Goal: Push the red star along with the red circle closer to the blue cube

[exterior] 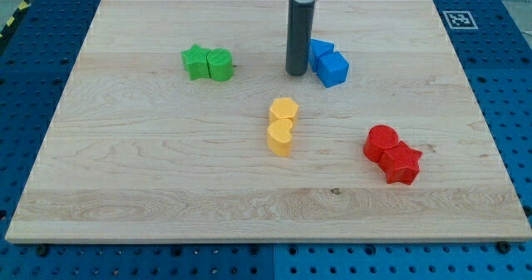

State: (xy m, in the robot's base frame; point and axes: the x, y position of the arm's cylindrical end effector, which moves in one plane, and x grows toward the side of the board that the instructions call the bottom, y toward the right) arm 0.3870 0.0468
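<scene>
No jaws here, only my tip (297,72), down just beside the blue cube (333,68) at its nine o'clock. Red star (401,164) touching red circle (381,142), well apart at five o'clock on the wooden bench (125,189). Best to swing round behind the star and push toward eleven o'clock, both together.

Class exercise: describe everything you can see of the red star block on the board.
The red star is a small, chunky block of matte red with a finely textured surface, lying flat on the wooden board near the view's lower right. Its rounded points face outward. On its upper-left side it touches the red circle, so the two form one cluster. Nothing else touches it. My tip is far away toward the view's top, beside the blue cube.
</scene>
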